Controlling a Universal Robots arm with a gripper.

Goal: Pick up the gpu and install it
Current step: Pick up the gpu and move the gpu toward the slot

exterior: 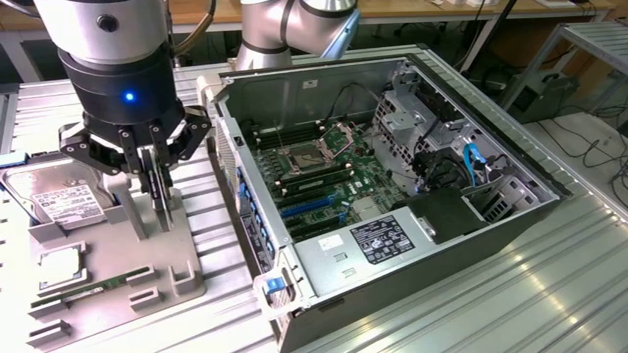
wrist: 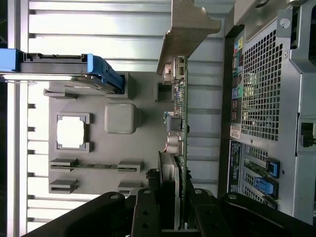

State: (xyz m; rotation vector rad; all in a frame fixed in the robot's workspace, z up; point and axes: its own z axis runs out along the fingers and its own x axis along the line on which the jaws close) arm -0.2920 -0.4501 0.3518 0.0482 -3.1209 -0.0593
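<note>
The gpu [exterior: 160,204] stands on edge over the grey fixture tray [exterior: 147,257], left of the open computer case [exterior: 412,243] in the exterior view. My gripper [exterior: 152,184] reaches down from above, its fingers pressed against both faces of the card. In the wrist view the gpu [wrist: 181,123] shows edge-on as a thin green board with its silvery bracket [wrist: 186,34] at the far end. The gripper [wrist: 173,200] is shut on it, one black finger [wrist: 147,207] on each side. Whether the card's lower edge still rests in the tray slot is unclear.
On the tray lie a silver hard drive [exterior: 59,198], a CPU [exterior: 59,265] and a RAM stick [exterior: 88,289]. Inside the case, the motherboard's blue expansion slots [exterior: 309,206] sit near the rear wall. The case's rear panel [wrist: 266,98] is close beside the card.
</note>
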